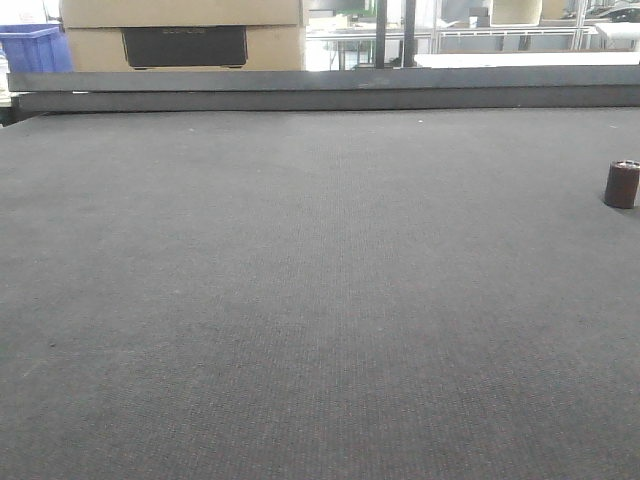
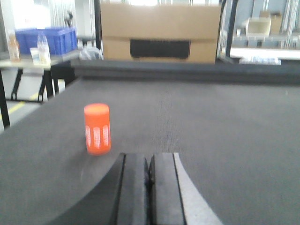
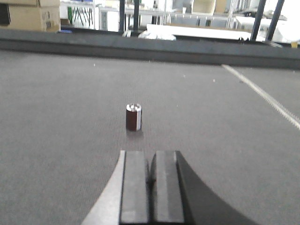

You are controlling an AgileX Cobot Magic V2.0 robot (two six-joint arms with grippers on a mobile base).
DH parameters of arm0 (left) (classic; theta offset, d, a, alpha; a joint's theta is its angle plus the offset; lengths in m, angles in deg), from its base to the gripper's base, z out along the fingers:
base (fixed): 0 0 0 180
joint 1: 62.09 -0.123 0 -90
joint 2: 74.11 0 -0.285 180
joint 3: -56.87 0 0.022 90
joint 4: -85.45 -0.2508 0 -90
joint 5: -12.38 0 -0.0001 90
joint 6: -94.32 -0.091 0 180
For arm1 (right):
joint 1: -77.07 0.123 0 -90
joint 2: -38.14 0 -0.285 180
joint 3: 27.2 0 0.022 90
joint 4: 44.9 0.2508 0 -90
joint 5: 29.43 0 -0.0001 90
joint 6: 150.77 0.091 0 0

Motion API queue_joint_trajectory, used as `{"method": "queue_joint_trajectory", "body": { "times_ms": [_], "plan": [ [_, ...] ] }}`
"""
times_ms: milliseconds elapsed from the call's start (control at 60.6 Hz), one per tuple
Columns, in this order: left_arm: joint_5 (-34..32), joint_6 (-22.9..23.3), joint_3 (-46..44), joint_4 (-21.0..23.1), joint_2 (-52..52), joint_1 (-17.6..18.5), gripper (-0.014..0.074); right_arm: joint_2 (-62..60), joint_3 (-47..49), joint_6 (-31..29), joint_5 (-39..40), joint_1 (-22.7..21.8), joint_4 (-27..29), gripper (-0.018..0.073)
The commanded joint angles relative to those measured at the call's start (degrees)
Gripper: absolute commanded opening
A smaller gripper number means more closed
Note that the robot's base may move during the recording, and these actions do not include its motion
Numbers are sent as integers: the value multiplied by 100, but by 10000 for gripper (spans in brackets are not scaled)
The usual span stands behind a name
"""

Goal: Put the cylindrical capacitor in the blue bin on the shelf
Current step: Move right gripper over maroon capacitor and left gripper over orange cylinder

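A broad tabletop covered in dark grey woven matting fills almost everything I can see, and a low dark ledge runs along its far edge. Beyond that ledge, ahead of the left tool, stands a big cardboard box with a black slot cut into its face. Further off to that tool's left a blue crate sits on a side table, with a couple of bottles in front of it.

The left tool hangs low over the matting. Its two dark fingers are pressed flat against each other with only a thin seam between them, and nothing is caught there. The right tool looks the same: fingers brought together, gripping nothing, just above the tabletop. A pale stripe crosses the matting ahead of it and to its right.

An orange cylinder with pale markings on its side stands upright ahead of the left tool and a little to its left, clear of the fingers.

The cylindrical capacitor stands upright on the tabletop, its silvery top up. It is almost straight ahead of the right tool, a touch left of the seam between the fingers, and apart from them. In the front-facing view it shows at the far right edge.
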Motion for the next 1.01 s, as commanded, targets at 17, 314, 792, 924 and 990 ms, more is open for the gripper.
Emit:
{"method": "queue_joint_trajectory", "body": {
  "times_ms": [17,314,792,924,990],
  "plan": [
    [-607,45,-12,21,21,-12,-111,-16,-13,-6,464,-14,-22,-162],
    [-802,45,-794,36,21,-12,-111,-16,641,-6,700,-14,953,-162],
    [1460,45,-3989,-78,-2039,-12,312,2205,4131,-6,-907,-14,953,213],
    [1476,45,-4005,-78,-2416,-12,481,2863,4238,-6,-884,40,953,506],
    [1476,45,-4005,-78,-2564,-12,548,3141,4238,-6,-937,40,927,575]
  ]
}}
